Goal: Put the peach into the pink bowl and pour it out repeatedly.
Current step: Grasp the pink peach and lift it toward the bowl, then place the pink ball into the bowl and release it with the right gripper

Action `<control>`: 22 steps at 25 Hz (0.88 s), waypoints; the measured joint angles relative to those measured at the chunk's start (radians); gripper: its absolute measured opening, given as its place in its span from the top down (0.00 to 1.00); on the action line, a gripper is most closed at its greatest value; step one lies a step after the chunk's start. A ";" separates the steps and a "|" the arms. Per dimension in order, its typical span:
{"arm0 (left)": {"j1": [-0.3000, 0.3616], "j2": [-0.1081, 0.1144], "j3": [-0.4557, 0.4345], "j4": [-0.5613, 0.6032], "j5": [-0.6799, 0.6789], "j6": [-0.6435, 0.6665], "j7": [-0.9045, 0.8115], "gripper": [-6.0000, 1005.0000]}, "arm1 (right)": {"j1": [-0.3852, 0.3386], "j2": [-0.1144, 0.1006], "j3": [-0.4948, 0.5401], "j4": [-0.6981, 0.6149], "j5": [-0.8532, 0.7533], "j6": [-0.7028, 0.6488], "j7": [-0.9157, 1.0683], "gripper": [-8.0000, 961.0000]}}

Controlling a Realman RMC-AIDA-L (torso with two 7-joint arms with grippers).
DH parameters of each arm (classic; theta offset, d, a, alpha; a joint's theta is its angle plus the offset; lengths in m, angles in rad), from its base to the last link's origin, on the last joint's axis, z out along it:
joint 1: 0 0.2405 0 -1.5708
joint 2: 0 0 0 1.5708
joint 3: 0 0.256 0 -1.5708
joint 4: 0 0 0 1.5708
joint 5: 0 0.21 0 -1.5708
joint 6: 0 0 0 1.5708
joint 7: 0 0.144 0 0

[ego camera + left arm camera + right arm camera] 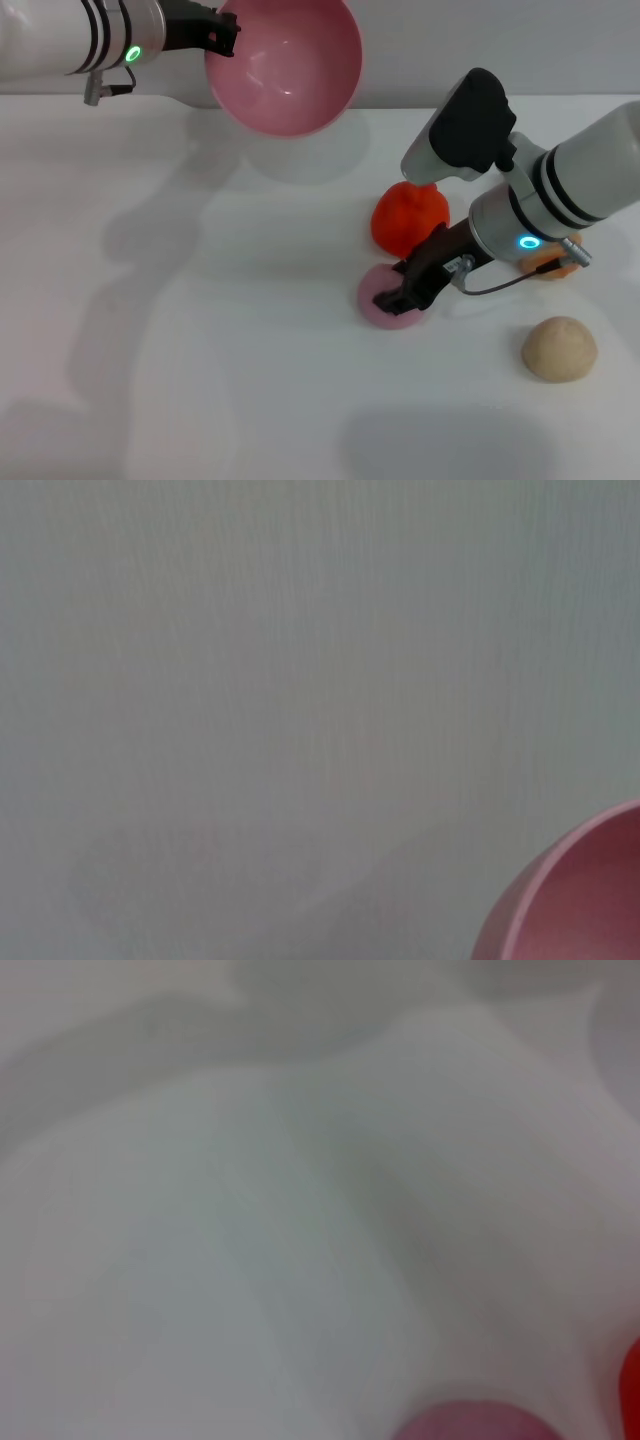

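My left gripper (218,36) is shut on the rim of the pink bowl (285,65). It holds the bowl in the air at the back of the table, tipped so that its empty inside faces forward. The bowl's rim also shows in the left wrist view (580,900). The pale pink peach (370,292) lies on the white table (180,300) right of the middle. My right gripper (400,293) is down on it, with the dark fingers part open over its top. A slice of the peach shows in the right wrist view (470,1422).
A red-orange fruit (405,215) sits just behind the peach, touching or nearly touching it. A beige rough ball (559,348) lies at the front right. A small orange object (552,266) is partly hidden behind my right wrist.
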 joint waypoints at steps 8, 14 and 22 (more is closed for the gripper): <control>0.000 0.000 0.000 0.000 -0.001 0.000 0.003 0.95 | -0.004 0.001 -0.023 -0.010 0.000 0.016 0.001 0.62; 0.001 0.000 0.000 0.000 0.001 0.003 0.003 0.95 | -0.019 -0.004 -0.012 -0.082 0.019 -0.032 0.001 0.81; 0.004 0.003 -0.002 0.001 0.006 0.027 0.003 0.95 | -0.186 -0.005 0.047 -0.548 0.039 -0.201 0.001 0.88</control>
